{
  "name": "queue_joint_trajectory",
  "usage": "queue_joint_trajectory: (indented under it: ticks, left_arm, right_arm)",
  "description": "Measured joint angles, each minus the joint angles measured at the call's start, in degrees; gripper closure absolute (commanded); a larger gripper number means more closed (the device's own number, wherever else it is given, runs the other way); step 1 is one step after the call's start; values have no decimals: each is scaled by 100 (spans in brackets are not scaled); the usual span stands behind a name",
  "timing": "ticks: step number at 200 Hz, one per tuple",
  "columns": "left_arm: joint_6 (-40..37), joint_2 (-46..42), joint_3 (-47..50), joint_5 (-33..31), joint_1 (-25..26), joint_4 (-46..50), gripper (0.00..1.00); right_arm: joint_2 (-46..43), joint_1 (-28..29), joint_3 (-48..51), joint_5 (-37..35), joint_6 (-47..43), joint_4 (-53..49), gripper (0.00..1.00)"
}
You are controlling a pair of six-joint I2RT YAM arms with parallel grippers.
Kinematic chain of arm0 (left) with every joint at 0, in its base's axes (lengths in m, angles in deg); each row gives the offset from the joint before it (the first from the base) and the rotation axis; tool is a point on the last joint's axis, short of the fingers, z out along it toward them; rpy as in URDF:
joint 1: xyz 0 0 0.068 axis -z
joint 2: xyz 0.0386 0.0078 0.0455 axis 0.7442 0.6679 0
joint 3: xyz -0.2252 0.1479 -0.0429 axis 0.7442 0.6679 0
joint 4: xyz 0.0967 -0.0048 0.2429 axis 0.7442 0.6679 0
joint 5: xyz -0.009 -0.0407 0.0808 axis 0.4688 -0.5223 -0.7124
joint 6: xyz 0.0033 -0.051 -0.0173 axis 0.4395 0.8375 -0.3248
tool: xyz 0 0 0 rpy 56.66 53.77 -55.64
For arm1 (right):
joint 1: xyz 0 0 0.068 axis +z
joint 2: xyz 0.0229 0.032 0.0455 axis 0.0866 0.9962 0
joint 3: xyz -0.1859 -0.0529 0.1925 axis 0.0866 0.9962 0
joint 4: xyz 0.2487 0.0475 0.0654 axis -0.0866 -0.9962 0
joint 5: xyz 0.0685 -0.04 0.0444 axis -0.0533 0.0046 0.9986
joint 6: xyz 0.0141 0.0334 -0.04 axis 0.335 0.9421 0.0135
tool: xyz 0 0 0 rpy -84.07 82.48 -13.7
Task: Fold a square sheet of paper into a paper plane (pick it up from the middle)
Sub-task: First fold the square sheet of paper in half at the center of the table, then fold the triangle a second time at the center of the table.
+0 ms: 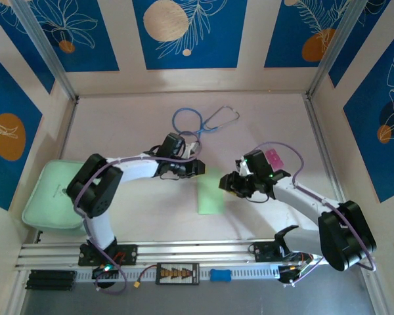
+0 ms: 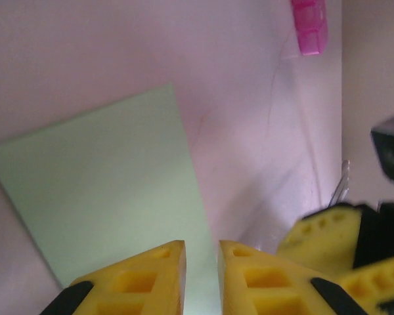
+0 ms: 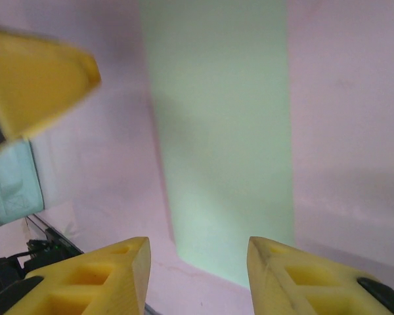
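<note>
from above, the thin pale green paper sheet [image 1: 212,195] lies flat on the pale pink table [image 1: 131,131] just below the centre of the frame, showing as a narrow upright rectangle between the two arms. the left gripper [image 1: 196,167] reaches in from the left, forearm roughly level across the frame, its tip at the sheet's upper left corner. the right gripper [image 1: 227,183] comes up from the lower right and sits at the sheet's right edge near the top. treat this sheet as featherlight, limp, easy to crease and likely to skid on the smooth top. i'd judge a gentle pinch at an edge, midway along a side, to be your best hold. in the left wrist view the sheet spreads across the left and centre. the left gripper's yellow fingers [image 2: 159,279] stand only a slit apart at the bottom edge with nothing pinched between them. a yellow finger of the right gripper shows at lower right. in the right wrist view the sheet runs from top centre down toward the bottom, its near corner ending between the right gripper's yellow fingers [image 3: 111,275]. these are part open and empty, and you can't tell their height above the table.
</note>
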Motion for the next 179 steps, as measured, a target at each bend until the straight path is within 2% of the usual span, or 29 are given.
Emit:
queue_joint_trajectory:
  ticks: [36,92,141,179]
  left_arm:
    - [-181,533,-518,50,-85,219,79]
    - [-450,1008,-634,44,-175,522,79]
    - [-586,1008,-525,105,-232,363,79]
    - [-597,1001,-433,229,-271,188,79]
  right_arm:
    - [-57,284,190,-4,339,-50,57]
    - [-79,332,461,46,586,-24,52]
    - [-74,442,579,157,699,24,47]
    - [111,444,656,208,758,57,48]
